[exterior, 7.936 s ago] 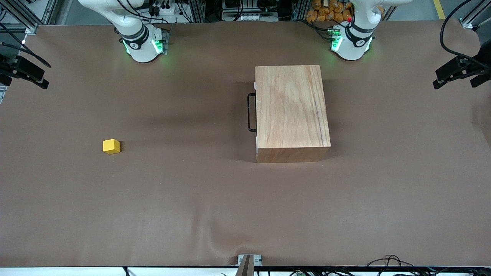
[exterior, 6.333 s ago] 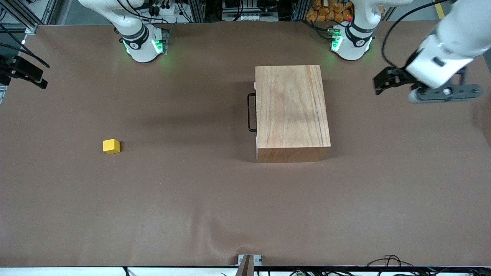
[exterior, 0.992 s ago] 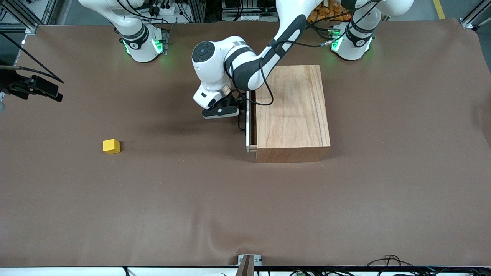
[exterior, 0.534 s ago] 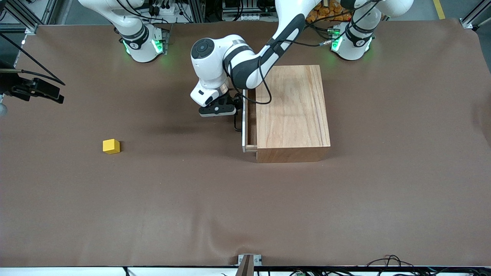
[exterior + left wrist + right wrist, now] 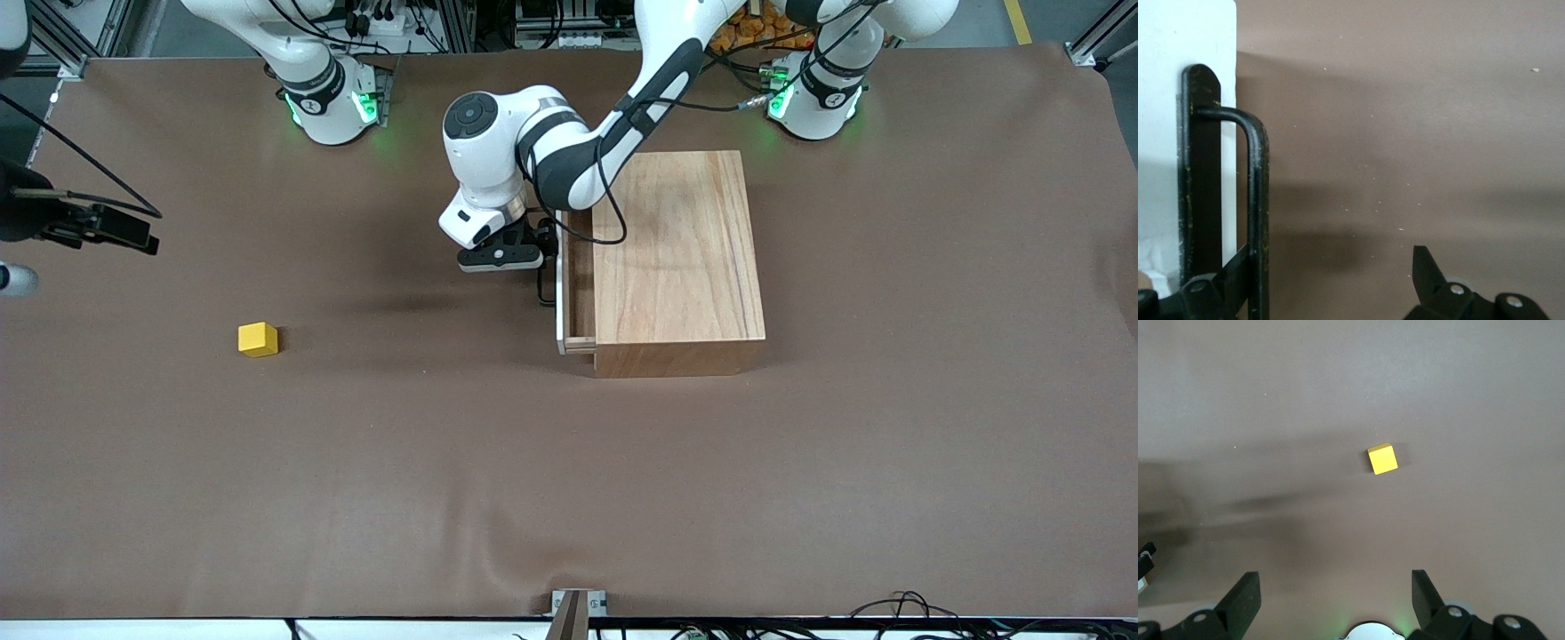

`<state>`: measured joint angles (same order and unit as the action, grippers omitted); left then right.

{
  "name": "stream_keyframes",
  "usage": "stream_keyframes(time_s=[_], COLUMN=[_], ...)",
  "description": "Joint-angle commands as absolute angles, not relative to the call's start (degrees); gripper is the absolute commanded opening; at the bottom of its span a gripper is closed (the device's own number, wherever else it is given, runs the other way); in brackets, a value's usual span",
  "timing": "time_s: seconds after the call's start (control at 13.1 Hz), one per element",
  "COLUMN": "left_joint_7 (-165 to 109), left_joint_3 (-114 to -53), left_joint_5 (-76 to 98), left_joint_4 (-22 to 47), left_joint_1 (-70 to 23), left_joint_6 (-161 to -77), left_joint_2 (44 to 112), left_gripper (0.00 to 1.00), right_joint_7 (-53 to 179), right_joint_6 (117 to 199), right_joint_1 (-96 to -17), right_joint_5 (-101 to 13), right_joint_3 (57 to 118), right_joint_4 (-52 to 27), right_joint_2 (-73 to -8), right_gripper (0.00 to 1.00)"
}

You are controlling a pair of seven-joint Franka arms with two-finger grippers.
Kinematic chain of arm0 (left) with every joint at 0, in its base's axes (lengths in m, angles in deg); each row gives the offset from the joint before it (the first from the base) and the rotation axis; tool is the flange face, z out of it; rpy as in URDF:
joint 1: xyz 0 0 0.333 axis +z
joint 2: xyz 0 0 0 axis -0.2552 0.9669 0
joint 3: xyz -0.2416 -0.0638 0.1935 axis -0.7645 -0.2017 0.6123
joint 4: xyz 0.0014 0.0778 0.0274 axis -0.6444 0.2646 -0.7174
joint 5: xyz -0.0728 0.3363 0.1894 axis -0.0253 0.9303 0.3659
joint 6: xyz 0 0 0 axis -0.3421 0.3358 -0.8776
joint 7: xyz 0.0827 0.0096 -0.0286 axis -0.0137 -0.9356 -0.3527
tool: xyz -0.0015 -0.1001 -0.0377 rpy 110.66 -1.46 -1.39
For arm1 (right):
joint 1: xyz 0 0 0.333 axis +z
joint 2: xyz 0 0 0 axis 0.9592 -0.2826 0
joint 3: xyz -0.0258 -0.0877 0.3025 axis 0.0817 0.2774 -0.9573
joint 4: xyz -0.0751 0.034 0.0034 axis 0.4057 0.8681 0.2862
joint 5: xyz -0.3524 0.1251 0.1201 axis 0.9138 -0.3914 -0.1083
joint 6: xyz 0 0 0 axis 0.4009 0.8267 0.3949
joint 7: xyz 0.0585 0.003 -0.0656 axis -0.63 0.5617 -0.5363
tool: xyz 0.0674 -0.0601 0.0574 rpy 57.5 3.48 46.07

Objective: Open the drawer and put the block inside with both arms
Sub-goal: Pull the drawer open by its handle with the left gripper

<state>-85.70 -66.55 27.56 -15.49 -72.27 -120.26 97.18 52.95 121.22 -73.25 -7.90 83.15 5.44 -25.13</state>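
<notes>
The light-wood box (image 5: 676, 258) stands in the table's middle. Its drawer (image 5: 560, 298), with the white front panel (image 5: 1178, 40), is pulled out a little toward the right arm's end. My left gripper (image 5: 533, 256) is at the black handle (image 5: 540, 289). In the left wrist view the gripper (image 5: 1331, 263) is open, with one finger (image 5: 1238, 270) hooked inside the handle bar (image 5: 1257, 187). The yellow block (image 5: 258, 340) lies on the table toward the right arm's end. My right gripper (image 5: 138, 236) hangs open and empty in the air near that end. Its wrist view shows the gripper (image 5: 1331, 587) and the block (image 5: 1382, 459) below.
The brown table cloth (image 5: 569, 489) has some wrinkles near the front edge. A small metal bracket (image 5: 578, 604) sits at the middle of that edge. The two green-lit arm bases (image 5: 333, 102) stand along the table's back edge.
The drawer has slid farther out of the box toward the right arm's end, with my left gripper at the handle moving along. My right gripper has shifted slightly toward the block.
</notes>
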Motion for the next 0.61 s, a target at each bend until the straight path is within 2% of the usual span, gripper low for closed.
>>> stream_keyframes(time_s=[0.0,0.53], left_joint_7=[-87.1,-87.2], left_joint_3=[-66.9,-67.1], left_joint_5=[26.2,26.2], left_joint_4=[-17.8,-18.1], left_joint_1=[-72.6,-73.9], left_joint_6=[-121.6,-121.7], left_joint_2=[98.5,98.4], left_gripper=[1.0,1.0], right_joint_7=[52.8,52.8], right_joint_6=[121.1,121.1], right_joint_1=[-74.4,-75.3], right_joint_5=[-7.9,-7.7], right_joint_3=[82.4,82.5], right_joint_4=[6.3,6.3], right_joint_2=[-26.6,-27.5], right_gripper=[1.0,1.0])
